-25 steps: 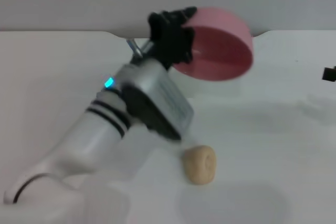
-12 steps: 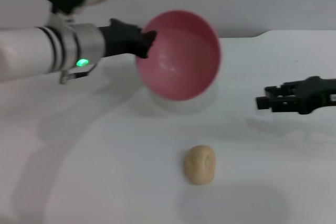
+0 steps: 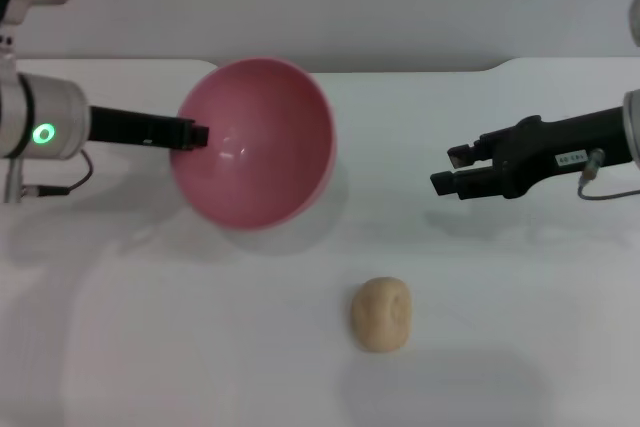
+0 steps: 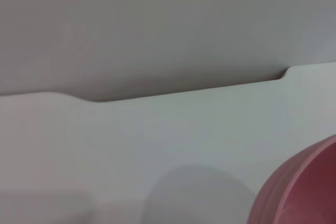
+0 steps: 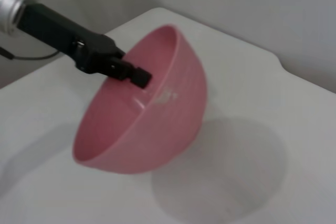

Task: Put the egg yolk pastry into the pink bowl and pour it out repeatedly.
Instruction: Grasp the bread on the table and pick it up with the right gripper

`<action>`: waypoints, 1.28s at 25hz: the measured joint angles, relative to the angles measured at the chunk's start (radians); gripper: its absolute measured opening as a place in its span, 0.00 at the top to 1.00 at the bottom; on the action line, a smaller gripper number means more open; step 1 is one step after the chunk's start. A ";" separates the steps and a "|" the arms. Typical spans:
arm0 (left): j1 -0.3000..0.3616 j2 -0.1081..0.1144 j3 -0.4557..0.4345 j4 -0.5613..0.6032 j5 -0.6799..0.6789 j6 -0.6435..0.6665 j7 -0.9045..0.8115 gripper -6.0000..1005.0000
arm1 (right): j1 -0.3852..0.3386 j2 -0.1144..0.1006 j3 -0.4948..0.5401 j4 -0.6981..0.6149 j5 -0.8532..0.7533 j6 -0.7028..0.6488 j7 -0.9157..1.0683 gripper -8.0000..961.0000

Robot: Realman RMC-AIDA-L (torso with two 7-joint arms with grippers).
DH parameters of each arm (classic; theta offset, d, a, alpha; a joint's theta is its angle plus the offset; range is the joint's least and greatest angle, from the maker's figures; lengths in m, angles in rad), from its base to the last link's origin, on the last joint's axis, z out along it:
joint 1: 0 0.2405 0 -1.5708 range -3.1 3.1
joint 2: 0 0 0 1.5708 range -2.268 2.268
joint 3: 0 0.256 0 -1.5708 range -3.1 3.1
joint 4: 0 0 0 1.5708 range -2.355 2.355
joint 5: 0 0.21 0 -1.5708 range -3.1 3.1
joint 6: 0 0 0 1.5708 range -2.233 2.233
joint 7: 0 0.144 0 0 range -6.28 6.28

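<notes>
Pastry point(image 3: 381, 314) on table, left hand point(image 3: 196, 134) gripping bowl point(image 3: 253, 142)

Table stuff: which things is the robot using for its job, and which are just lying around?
For the job:
- pink bowl, held tilted above the table by the left gripper on its rim
- egg yolk pastry, lying on the table, out of the bowl
- right gripper, off to the right, holding nothing

Just lying around:
- nothing else, only the white table

Pink bowl point(image 3: 255, 147): empty, tilted, raised off the surface. Egg yolk pastry point(image 3: 381, 314): pale, rounded, at the bowl's 5 o'clock, well apart.
</notes>
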 joint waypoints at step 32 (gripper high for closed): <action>0.018 0.000 -0.040 0.106 0.142 0.104 -0.084 1.00 | 0.101 0.008 -0.461 0.011 -0.090 0.091 0.185 0.35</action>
